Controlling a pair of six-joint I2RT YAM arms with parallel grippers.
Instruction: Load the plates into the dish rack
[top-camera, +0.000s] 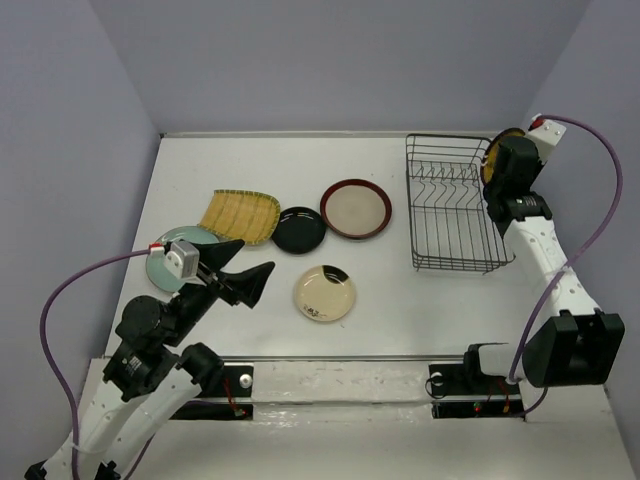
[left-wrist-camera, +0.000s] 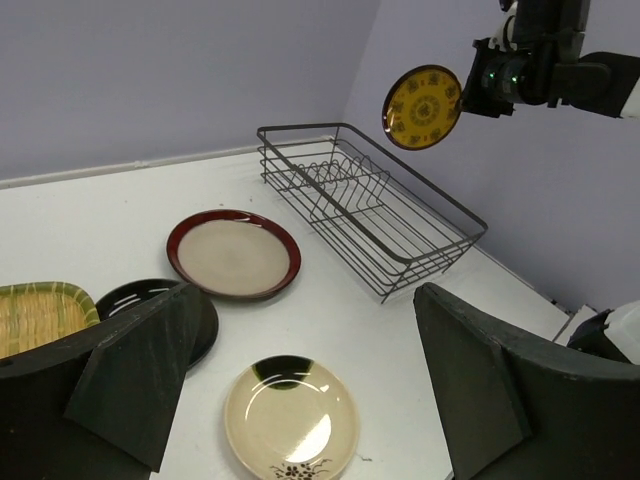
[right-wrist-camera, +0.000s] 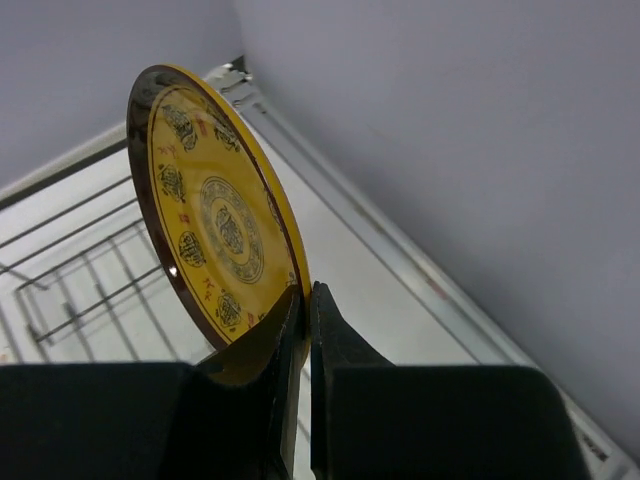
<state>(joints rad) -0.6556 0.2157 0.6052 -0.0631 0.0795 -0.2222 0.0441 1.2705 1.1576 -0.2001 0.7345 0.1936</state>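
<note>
My right gripper (right-wrist-camera: 305, 300) is shut on the rim of the small patterned yellow plate (right-wrist-camera: 215, 225) and holds it on edge above the far right end of the black wire dish rack (top-camera: 455, 205); the plate also shows in the left wrist view (left-wrist-camera: 423, 106) and in the top view (top-camera: 494, 152). My left gripper (top-camera: 255, 270) is open and empty above the table. On the table lie the yellow ribbed plate (top-camera: 240, 215), the pale green plate (top-camera: 180, 250), the small black plate (top-camera: 300, 230), the red-rimmed beige plate (top-camera: 356, 208) and the cream plate with a dark mark (top-camera: 325, 293).
The rack holds no plates and stands near the right wall. Grey walls close the back and both sides. A metal rail (top-camera: 340, 380) with the arm bases runs along the near edge.
</note>
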